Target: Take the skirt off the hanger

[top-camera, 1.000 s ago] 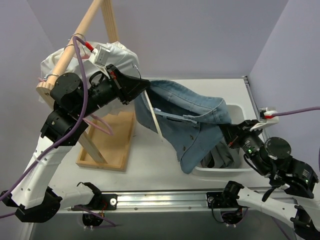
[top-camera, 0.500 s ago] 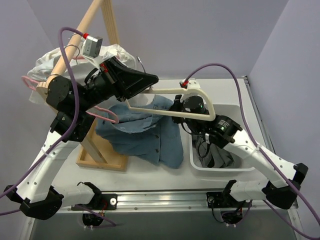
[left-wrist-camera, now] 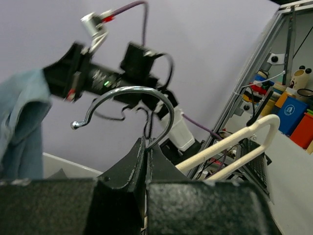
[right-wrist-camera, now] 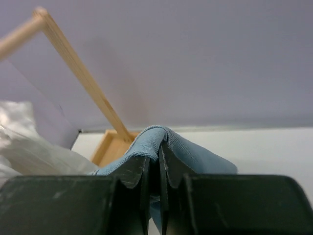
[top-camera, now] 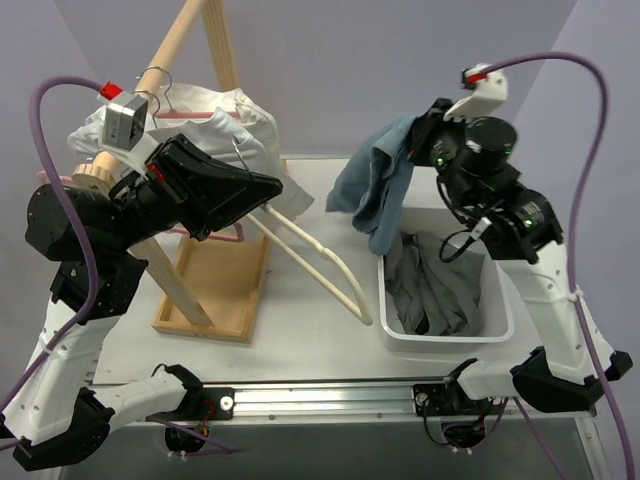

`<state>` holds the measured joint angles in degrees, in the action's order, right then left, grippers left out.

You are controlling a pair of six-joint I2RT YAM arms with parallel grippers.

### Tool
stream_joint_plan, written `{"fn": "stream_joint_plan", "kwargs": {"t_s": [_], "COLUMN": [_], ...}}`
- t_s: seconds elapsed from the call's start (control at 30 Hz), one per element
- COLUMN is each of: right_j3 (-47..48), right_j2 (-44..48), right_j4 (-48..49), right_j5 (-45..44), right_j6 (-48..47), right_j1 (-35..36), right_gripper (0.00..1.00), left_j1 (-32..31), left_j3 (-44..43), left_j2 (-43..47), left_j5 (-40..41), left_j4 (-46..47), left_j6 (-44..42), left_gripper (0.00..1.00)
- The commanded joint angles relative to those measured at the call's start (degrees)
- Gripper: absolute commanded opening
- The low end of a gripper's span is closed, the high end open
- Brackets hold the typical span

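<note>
Crumpled in soft folds, the dark grey cloth garment lies in the white plastic bin below the right end effector, which is clamped on a light blue denim garment, while the left end effector pinches a cream plastic hanger by its hook.

Lt blue denim, cream hanger, grey cloth.

The left gripper clamps the wire hook of a cream hanger, its arms running right; beyond, the right arm holds blue denim against a lilac wall.
</note>
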<state>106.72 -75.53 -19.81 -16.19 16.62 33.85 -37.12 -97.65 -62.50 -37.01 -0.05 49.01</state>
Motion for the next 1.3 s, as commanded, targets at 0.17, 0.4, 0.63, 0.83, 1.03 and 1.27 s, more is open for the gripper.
{"fn": "stream_joint_plan", "kwargs": {"t_s": [0.17,0.4,0.63,0.83,1.03,1.27], "right_j3": [14.48,4.05,-12.48,-25.49,-33.31,-47.35], "right_j2": [4.33,8.02,15.48,18.49,18.92,14.09], "right_j4": [1.27,2.39,5.75,5.32,-7.95,-16.49], "right_j5": [-10.53,-13.26,-15.63,-27.97,-38.13,-27.87], "right_j6": [-10.9,-10.3,-6.43,-4.23,10.49,29.92], "right_j1": [0.34,0.34,0.34,0.34,-0.18,-4.22], "right_gripper": [0.0,0.0,0.0,0.0,0.0,0.0], "left_j1": [-0.23,-0.23,-0.23,-0.23,-0.32,-0.76], "left_j3": [5.88,7.29,6.24,6.24,4.57,2.73], "left_j2": [-3.68,-5.44,-6.41,-7.02,-10.27,-12.82], "left_j5": [-1.57,-2.71,-3.33,-3.59,-4.73,-3.07], "left_j4": [-2.67,-1.7,-3.46,-4.69,-8.12,-12.59], "left_j6": [-3.93,-3.66,-4.54,-5.07,-6.39,-10.59], "left_gripper": [0.02,0.02,0.02,0.02,0.02,0.02]}}
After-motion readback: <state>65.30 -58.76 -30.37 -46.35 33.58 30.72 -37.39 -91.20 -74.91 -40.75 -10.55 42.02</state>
